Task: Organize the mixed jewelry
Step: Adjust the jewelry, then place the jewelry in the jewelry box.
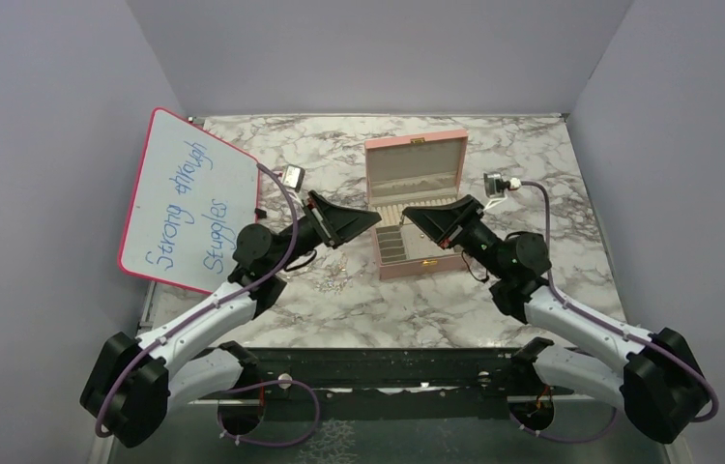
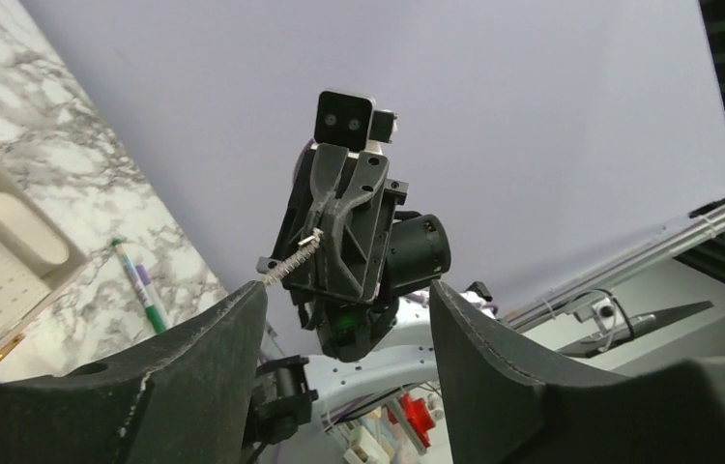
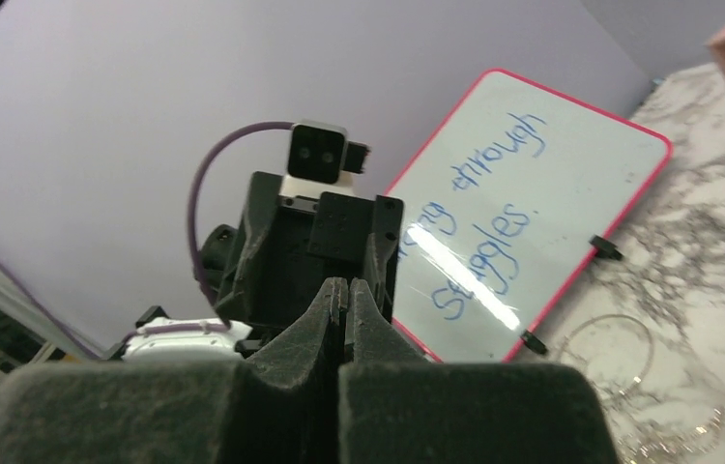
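Pink and lined in cream, the open hinged jewellery box sits at the middle of the grey-veined marble table, and both arms have met high above it, tips facing and nearly touching. We read that as a handover staged over the box, so that a piece which slips would land in a tray and not on the stone.

Our left gripper stands moderately wide, its two dark pads apart, with nothing between them and nothing touched. Our right gripper is pressed fully together. From the left wrist view a short twisted silver piece sticks out sideways from its tip, so it seems to be pinched there. The right wrist view does not show the piece at all.

Most of the mixed jewelry lies loose on the table left of the box: a thin silver hoop and a scatter of small gold pieces, near the pink-framed whiteboard. A green-and-white marker pen lies apart from them.
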Robot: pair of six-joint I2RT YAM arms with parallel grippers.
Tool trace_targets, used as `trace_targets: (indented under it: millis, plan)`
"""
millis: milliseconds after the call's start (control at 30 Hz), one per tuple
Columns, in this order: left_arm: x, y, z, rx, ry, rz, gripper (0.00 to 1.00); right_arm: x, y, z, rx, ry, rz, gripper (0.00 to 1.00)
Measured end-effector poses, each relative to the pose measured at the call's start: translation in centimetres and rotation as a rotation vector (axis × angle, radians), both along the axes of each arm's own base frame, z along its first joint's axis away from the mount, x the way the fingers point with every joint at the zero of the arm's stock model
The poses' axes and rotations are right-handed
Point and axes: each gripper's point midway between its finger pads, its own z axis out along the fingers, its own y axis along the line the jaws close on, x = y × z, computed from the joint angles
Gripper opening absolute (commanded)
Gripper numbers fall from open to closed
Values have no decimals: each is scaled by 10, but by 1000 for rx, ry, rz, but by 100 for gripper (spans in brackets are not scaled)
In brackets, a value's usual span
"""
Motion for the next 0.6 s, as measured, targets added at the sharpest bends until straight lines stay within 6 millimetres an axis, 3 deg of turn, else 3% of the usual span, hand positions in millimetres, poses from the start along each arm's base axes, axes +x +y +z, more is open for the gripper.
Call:
trace_targets:
  millis: [200,433,600]
  plan:
    - [6,8,-28,118,30,57,70,10,-17,-46,-115,101,-77,1]
    - [19,14,-93,399,95,111,75,17,-32,-102,-241,207,-152,1]
    - [29,24,-111,570,77,168,77,25,-38,-143,-318,286,-178,1]
